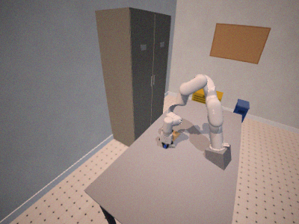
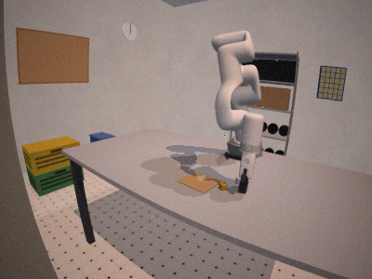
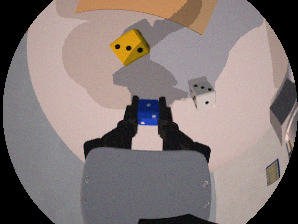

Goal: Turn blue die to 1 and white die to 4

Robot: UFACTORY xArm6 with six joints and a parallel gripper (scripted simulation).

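Observation:
The blue die (image 3: 148, 116) (image 1: 165, 146) is between the fingertips, with a few white pips facing the wrist camera. My gripper (image 3: 148, 104) (image 2: 243, 188) is shut on it, low at the table top and off the mat. The white die (image 3: 202, 95) lies on the table to the right in the wrist view, with a three-pip face and a one-pip face showing. The yellow die (image 3: 129, 47) (image 2: 223, 186) lies between the gripper and the mat and shows three pips. The orange mat (image 3: 145, 12) (image 2: 192, 184) (image 1: 176, 136) lies flat. The exterior view does not show the blue die.
The grey table (image 1: 179, 179) (image 2: 298, 209) carries all of these. The arm's grey base block (image 1: 218, 157) stands on the table by its right-hand long edge in the top view. Shadows of the arm fall across the mat and the table around the dice.

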